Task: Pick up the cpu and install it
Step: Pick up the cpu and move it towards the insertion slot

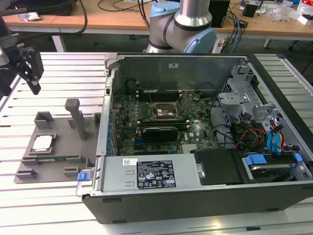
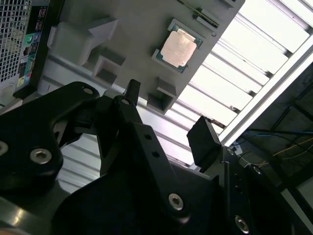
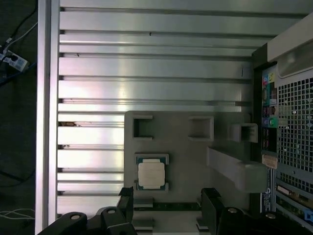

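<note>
Step, by my reading: approach for pick, nothing held. Gripper [image 3: 168, 196] hovers above tray [image 3: 188, 152] on desk [image 3: 146, 63]; fingers [image 3: 211, 203] apart, empty. Cpu [image 3: 150, 175] lies flat in tray pocket, well apart from socket [image 1: 165, 111]. Pick likely calls for centring over cpu, level descent.

**Clear Over the Tray, Crowded Inside the Case**

Free air straight down from the gripper [image 3: 168, 201], jaws spread, to the cpu [image 3: 150, 174] on the tray [image 3: 186, 147]. Hemmed by low blocks [image 3: 201, 128] near the cpu and a tall post [image 1: 73, 105] toward the case [image 1: 195, 196]. Roofless above the socket [image 1: 165, 111], walled all round, with cables [image 1: 244, 134] and drive cage [image 1: 239, 93] on the exterior view's right.
</note>
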